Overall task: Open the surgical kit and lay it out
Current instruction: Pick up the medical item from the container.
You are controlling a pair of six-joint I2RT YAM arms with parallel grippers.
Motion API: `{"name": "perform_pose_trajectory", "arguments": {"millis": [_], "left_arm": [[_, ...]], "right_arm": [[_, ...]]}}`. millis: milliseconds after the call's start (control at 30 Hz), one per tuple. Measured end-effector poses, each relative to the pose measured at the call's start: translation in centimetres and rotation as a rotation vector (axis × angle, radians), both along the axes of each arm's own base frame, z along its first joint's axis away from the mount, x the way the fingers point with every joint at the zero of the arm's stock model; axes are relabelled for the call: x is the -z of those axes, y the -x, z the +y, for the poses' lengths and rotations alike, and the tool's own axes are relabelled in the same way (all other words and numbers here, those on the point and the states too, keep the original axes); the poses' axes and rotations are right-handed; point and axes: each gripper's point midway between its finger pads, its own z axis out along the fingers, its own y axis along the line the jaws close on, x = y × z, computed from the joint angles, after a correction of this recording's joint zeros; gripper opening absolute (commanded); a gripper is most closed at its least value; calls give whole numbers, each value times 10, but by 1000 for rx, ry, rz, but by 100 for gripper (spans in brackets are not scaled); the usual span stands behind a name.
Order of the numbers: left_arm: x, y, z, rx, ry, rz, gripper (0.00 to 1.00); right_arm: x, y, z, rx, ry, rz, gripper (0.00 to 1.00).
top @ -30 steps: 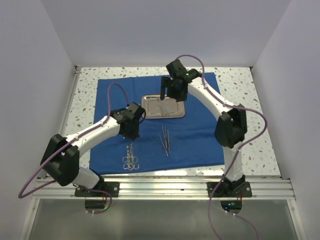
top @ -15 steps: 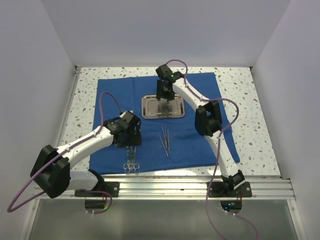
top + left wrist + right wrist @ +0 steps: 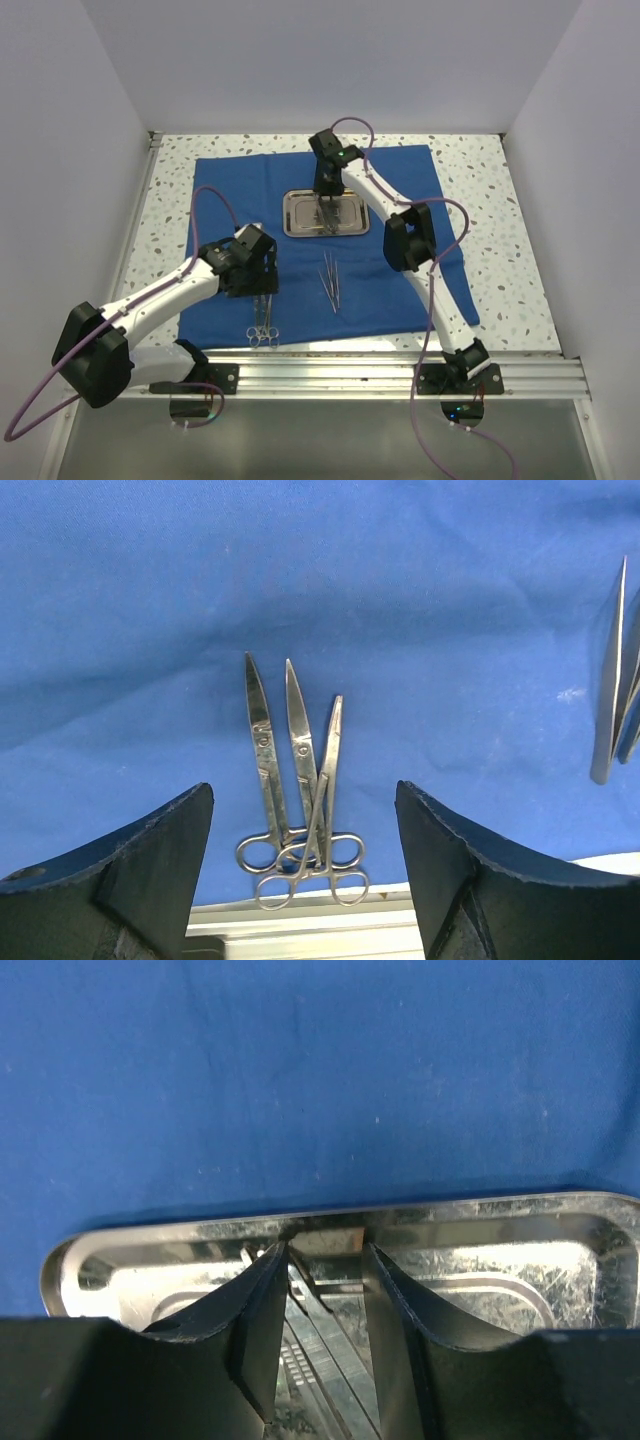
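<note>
White walls, speckled tabletop (image 3: pixel 480 165), with a royal-blue cloth wrap (image 3: pixel 400 280) spread flat over its middle. On it toward the far edge sits a small shiny rectangular steel tray (image 3: pixel 480 1210). The right pincer (image 3: pixel 324 1250) is down inside, fingers partway closed astride thin silver instruments (image 3: pixel 320 1350); can't tell if gripped. The left pincer (image 3: pixel 302 790) is wide open and empty over silver ring-handled scissors and forceps (image 3: pixel 295 740) by the near edge. Silver tweezers (image 3: pixel 330 280) lie mid-cloth.

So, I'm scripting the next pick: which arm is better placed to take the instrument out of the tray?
Right. The right gripper is in the tray, fingers straddling the instrument; the left gripper hangs open over the scissors, away from it.
</note>
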Motion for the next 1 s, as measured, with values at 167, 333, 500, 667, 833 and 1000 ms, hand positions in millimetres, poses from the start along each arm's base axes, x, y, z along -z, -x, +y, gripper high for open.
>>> {"name": "perform_pose_trajectory", "arguments": {"millis": [167,333,500,667,833,1000], "left_arm": [[0,0,1,11,-6,-1,77],[1,0,2,26,-18,2,77],[2,-3,6,26,-26,1,76],[3,-5,8,23,-25,2,75],[4,-5,8,38,-28,6,74],[4,-5,7,41,-26,8,73]], "right_arm": [[0,-5,-3,14,22,-18,35],[1,-4,-7,21,74,-33,36],[3,-3,-8,9,103,-39,42],[1,-2,-5,4,84,-48,43],[0,-2,2,21,26,-39,43],[-1,-2,7,30,-10,-33,43]]}}
